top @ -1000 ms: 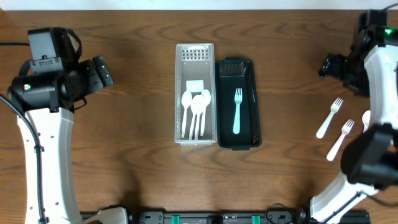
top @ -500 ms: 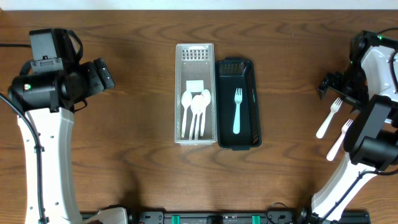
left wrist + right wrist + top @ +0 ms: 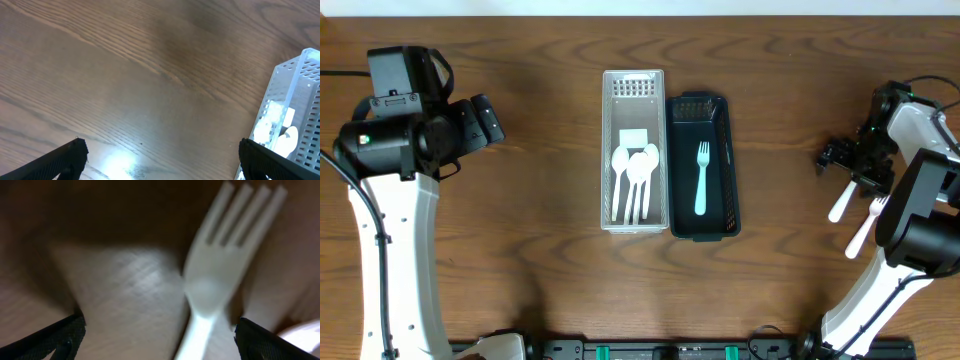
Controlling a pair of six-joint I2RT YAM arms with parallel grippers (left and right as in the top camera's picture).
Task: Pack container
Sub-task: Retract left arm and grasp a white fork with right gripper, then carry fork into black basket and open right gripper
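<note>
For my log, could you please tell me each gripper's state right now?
Left gripper: open, holding nothing.
Right gripper: open, poised over a white fork, not gripping it.

Near the right edge of the tabletop (image 3: pixel 790 100), the right gripper (image 3: pixel 855 165) covers the head of a white plastic fork (image 3: pixel 838 208). In the right wrist view the fork (image 3: pixel 210 295) is blurred, its handle cut off below. The white perforated plastic basket (image 3: pixel 292 115) runs off the left wrist view's right edge.

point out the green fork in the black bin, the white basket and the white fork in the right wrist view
green fork (image 3: pixel 700 190), overhead view, middle of its handle
white basket (image 3: pixel 634 88), overhead view, bare slotted far end
white fork (image 3: pixel 206 287), right wrist view, neck below the tines
</note>
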